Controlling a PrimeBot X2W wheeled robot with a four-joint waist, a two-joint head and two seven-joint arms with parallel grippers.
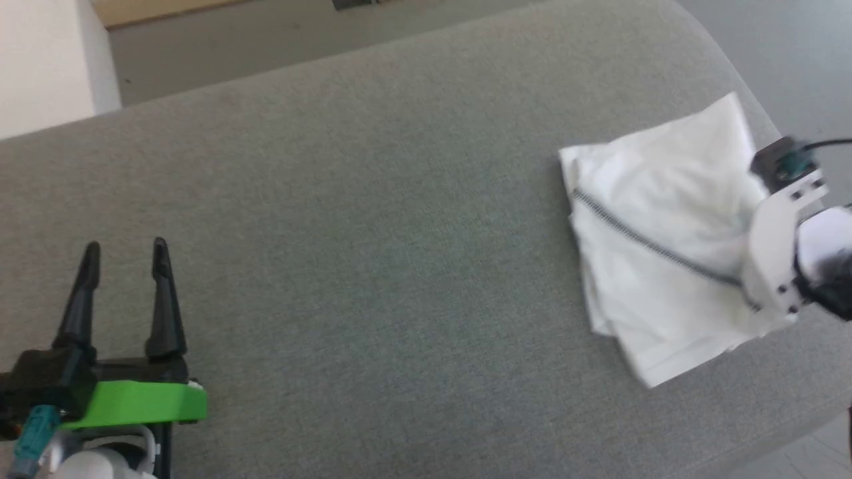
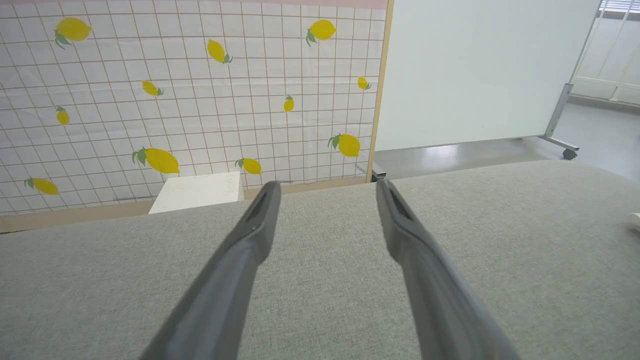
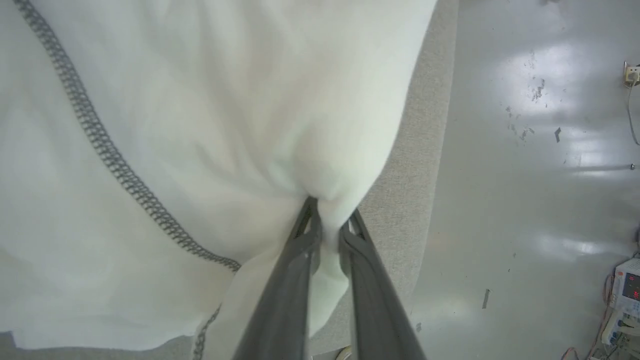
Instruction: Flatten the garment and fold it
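The garment point(image 1: 659, 246) lies as a folded white bundle with a grey stitched seam at the right end of the grey cushion point(image 1: 373, 219). In the right wrist view the garment point(image 3: 200, 125) has a fold of its right edge pinched between the two dark fingers of my right gripper point(image 3: 327, 212), which is shut on it. In the head view that arm's pale wrist point(image 1: 782, 246) covers the cloth's right side and hides the fingers. My left gripper point(image 1: 123, 249) stands open at the lower left over bare cushion, far from the garment; the left wrist view shows its fingers point(image 2: 250, 235) spread with nothing between them.
The cushion's right edge point(image 3: 425, 150) drops to a shiny grey floor point(image 3: 540, 150) close to the pinched fold. Beyond the cushion's far edge stand a white box point(image 2: 197, 191), a lemon-patterned wall point(image 2: 175, 90) and a wheeled white panel point(image 2: 480, 70). Electronics and cables point(image 3: 625, 300) sit on the floor.
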